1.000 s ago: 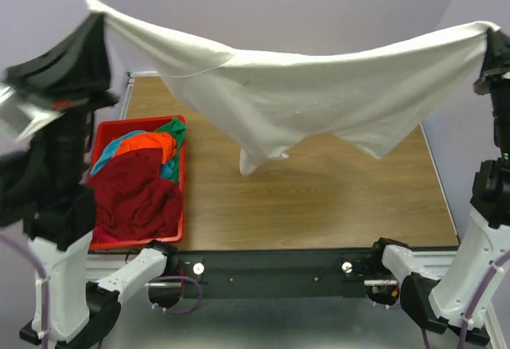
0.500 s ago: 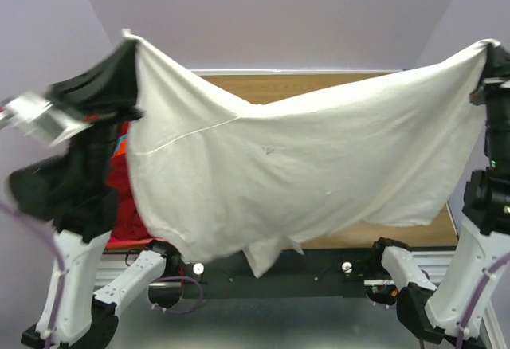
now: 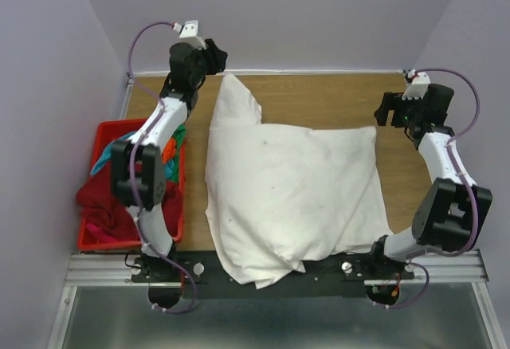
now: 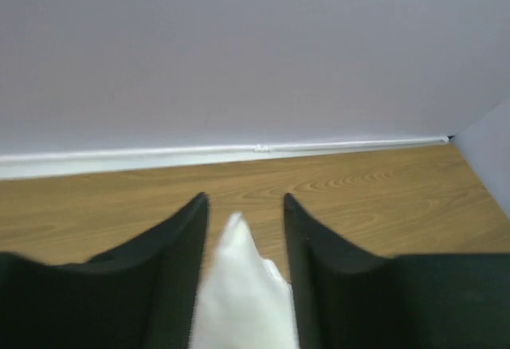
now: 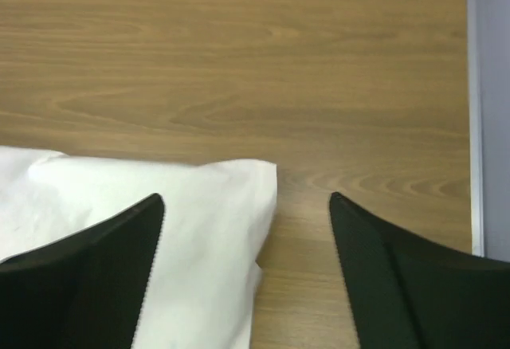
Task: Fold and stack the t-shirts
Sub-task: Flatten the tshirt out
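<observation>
White t-shirt (image 3: 291, 198) lies spread on table (image 3: 335, 98), bunched at far left. Left gripper (image 4: 245, 201) half-open, corner tip loose between jaws. Right gripper (image 5: 247, 198) wide over its corner. Probably best: flatten bunching before folding.

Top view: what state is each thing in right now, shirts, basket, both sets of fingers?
White t-shirt: spread out on the table, near edge hanging past its front.
Red basket: full, at the table's left.
Coloured t-shirts: heaped unfolded in it.
Left gripper: fingers open, shirt corner between them.
Right gripper: fingers open, over a shirt corner.
</observation>
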